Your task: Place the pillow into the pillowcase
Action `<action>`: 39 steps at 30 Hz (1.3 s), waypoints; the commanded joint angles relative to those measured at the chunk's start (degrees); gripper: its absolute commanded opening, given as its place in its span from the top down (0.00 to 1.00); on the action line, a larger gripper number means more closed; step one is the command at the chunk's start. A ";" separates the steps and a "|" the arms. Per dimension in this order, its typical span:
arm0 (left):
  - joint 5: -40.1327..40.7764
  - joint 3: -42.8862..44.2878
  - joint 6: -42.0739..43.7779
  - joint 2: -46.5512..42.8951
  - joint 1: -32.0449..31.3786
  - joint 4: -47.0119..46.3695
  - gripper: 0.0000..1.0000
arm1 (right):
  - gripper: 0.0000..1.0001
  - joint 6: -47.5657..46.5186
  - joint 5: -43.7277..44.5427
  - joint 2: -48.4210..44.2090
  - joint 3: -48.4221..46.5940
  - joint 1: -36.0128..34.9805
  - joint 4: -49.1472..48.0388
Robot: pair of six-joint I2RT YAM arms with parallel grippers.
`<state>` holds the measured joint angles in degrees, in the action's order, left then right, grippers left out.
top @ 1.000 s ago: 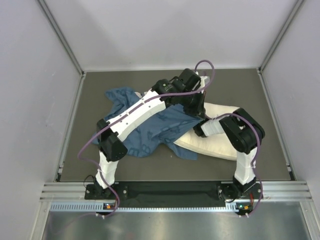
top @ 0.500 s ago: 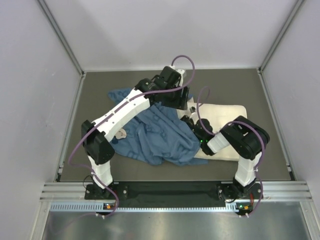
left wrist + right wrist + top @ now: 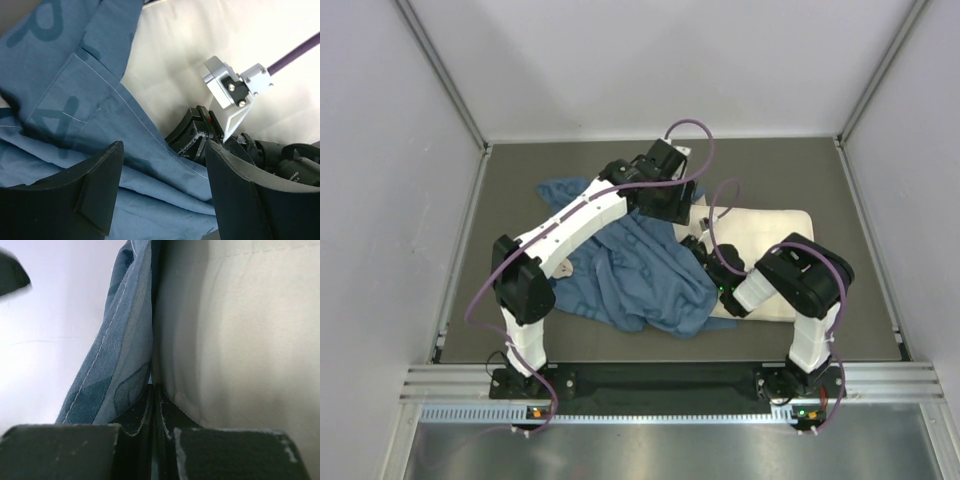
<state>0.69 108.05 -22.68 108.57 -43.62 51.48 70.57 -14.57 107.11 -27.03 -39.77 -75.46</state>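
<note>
- Since a second ago my left arm has swung from frame centre toward upper left; the pillowcase now drapes the left end of the pillow, which lies right of centre
- Left gripper: jaws apart over the hem; right gripper: pinched on blue hem beside the pillow
- My judgement: the left should grab the top hem layer only; lift to open the mouth

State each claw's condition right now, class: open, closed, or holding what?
Left claw: open, holding nothing, over the pillowcase.
Right claw: closed, pinching the pillowcase edge beside the pillow.
</note>
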 commanded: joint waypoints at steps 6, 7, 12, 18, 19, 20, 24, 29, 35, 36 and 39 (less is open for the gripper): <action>-3.59 -12.23 -4.04 -11.89 -5.60 -4.55 0.28 | 1.00 -3.85 -0.46 1.00 -0.31 -1.45 -3.38; -3.24 -13.03 -4.30 -12.16 -6.39 -4.90 0.27 | 1.00 -4.03 -0.37 0.73 -0.48 -1.45 -2.94; -4.11 -16.64 -5.97 -11.63 -6.66 -8.06 0.28 | 1.00 -5.44 -0.02 -1.11 -1.10 -1.45 0.92; -2.10 -16.74 -6.33 -10.14 -6.92 -11.06 0.28 | 1.00 -6.93 0.68 -3.22 -0.57 -1.45 3.04; -1.57 -16.56 -6.33 -9.61 -7.01 -10.88 0.29 | 1.00 -6.93 0.68 -3.48 -0.57 -1.45 2.95; -1.22 -16.38 -6.41 -8.74 -6.92 -10.97 0.30 | 1.00 -6.93 0.68 -3.49 -0.48 -1.45 2.95; -1.48 -16.47 -7.12 -7.68 -6.92 -12.81 0.39 | 1.00 -6.93 0.68 -3.40 -0.48 -1.45 3.04; -1.39 -15.59 -6.77 -7.50 -6.92 -11.50 0.70 | 1.00 -6.84 0.77 -3.31 -0.57 -1.54 3.30; -2.88 -14.63 -6.33 -11.19 -7.01 -8.78 0.89 | 1.00 -6.85 0.59 -2.43 -1.45 -1.45 4.10; -3.32 -13.93 -6.07 -11.54 -6.92 -8.07 0.89 | 1.00 -6.67 0.33 -2.00 -1.54 -1.45 3.92; -2.28 -9.97 -4.57 -11.81 -6.92 -4.03 0.90 | 1.00 -6.49 -0.11 -1.55 -2.06 -1.54 3.48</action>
<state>-0.97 92.40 -27.03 100.86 -50.68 44.12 65.21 -14.74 105.27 -28.58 -40.27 -72.31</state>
